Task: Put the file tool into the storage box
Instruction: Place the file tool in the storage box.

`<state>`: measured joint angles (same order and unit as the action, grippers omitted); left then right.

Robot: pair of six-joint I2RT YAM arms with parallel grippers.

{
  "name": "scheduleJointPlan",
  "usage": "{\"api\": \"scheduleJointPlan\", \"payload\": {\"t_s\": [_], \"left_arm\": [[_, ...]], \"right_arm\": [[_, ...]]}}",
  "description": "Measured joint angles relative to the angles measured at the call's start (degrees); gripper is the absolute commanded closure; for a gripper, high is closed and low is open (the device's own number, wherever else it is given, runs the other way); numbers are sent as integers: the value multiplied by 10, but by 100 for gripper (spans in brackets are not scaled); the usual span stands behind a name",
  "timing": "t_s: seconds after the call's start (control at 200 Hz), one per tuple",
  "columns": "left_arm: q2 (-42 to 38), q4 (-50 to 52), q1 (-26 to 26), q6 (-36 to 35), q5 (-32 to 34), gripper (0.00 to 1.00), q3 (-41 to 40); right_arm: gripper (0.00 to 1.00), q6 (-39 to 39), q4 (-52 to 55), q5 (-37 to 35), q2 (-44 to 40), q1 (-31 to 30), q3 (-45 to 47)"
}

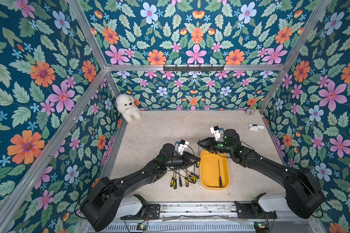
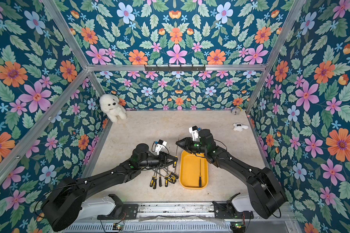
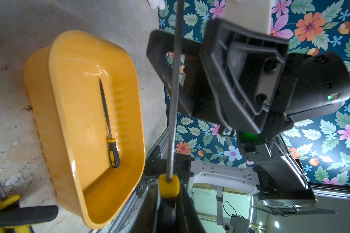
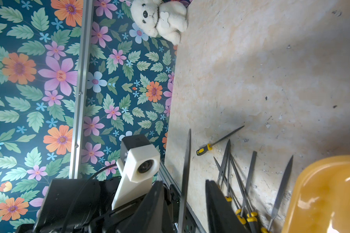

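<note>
**Item 1, held file (image 3: 173,100).** I found the left gripper (image 1: 198,160) clamped on its yellow-and-black handle. The grey blade ran straight from there to the right gripper (image 1: 199,143). The file hung in the air over the table (image 1: 160,131), just outside the far end of the storage box (image 1: 208,173) on its left side. It was not in the box.

**Item 2, right gripper.** Its jaws stood apart, with one finger (image 4: 156,201) on either side of the blade. In the right wrist view I saw a gap between blade and finger on each side, so nothing was gripped.

**Item 3, storage box.** This was a shallow yellow tray, flat on the table between the two arms. One file (image 1: 219,171) lay lengthwise inside it, with its handle toward the robot's base.

**Item 4, loose files (image 1: 185,178).** These lay in a crossed heap on the table just left of the box, partly under the left arm. I could not count them. A single file (image 4: 226,136) lay apart from the heap.

**Item 5, bystanders.** A white plush dog (image 1: 127,107) sat in the far left corner. A small white toy (image 1: 255,127) lay near the right wall.
</note>
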<state>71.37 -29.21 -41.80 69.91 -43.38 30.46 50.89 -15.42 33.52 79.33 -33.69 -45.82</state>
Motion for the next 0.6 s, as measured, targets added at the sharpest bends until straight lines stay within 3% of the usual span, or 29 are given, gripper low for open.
{"api": "scheduleJointPlan", "payload": {"t_s": [0.08, 0.265, 0.37, 0.41, 0.535, 0.6], "left_arm": [[0, 0, 0, 0, -1, 93, -1], [0, 0, 0, 1, -2, 93, -3], [4, 1, 0, 1, -2, 89, -4], [4, 1, 0, 1, -2, 80, -4], [-2, 12, 1, -1, -2, 29, -4], [-12, 26, 6, -7, -1, 13, -3]], "right_arm": [[69, -2, 6, -2, 8, 0, -10], [99, -9, 6, 2, 25, 0, -23], [100, -8, 6, 6, 28, 0, -23], [100, -9, 8, 6, 28, 0, -23], [100, -29, 56, -10, 19, 0, -39], [100, -50, 103, -29, 17, 0, -59]]}}
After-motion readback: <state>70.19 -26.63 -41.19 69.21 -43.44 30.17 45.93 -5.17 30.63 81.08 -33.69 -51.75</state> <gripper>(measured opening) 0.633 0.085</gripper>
